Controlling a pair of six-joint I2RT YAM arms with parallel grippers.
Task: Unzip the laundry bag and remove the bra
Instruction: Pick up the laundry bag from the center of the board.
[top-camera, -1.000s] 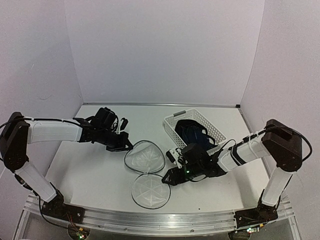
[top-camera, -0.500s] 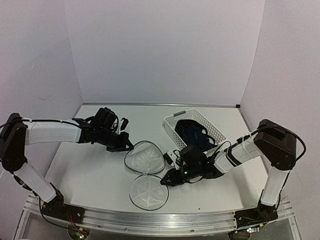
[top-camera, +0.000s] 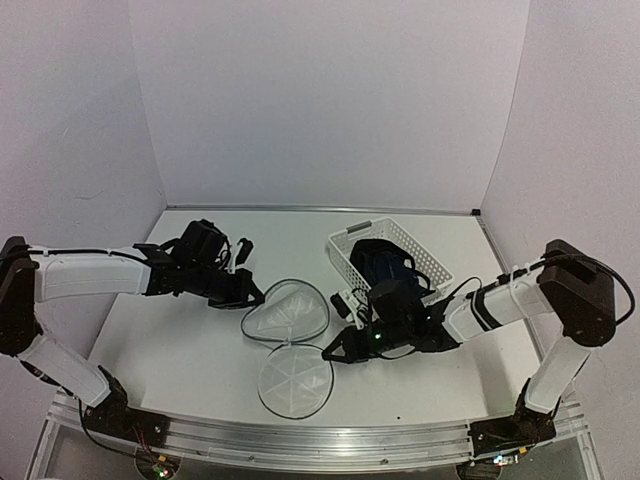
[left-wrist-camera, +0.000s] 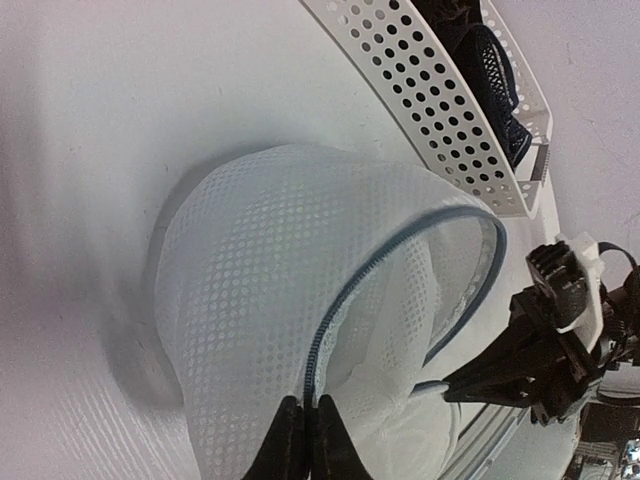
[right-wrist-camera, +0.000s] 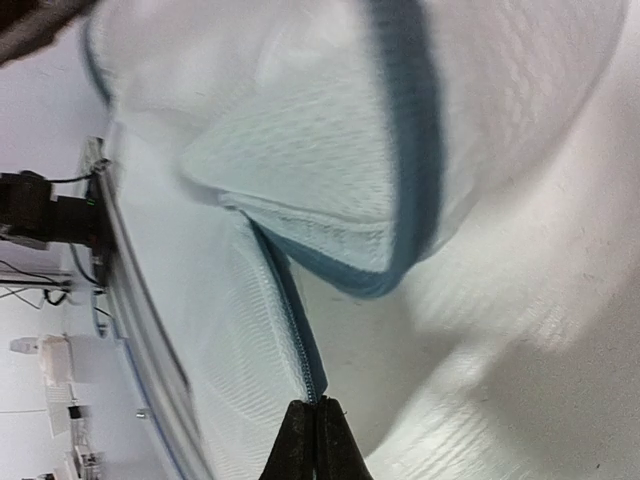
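Laundry bag lies open; left jaws and right jaws each pinch its rim

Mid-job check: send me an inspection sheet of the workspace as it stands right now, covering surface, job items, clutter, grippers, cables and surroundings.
Surface: white table; no spills seen.
Job's things: laundry bag unzipped, its round lid folded out flat toward the near edge; bra lies in the white basket, not in the bag.
Clutter: nothing seen.
Grippers: left gripper shut on the bag's dark rim; right gripper shut on the bag's zip edge.
Cables: loose wires under the front rail.
Surroundings: plain white walls on three sides.
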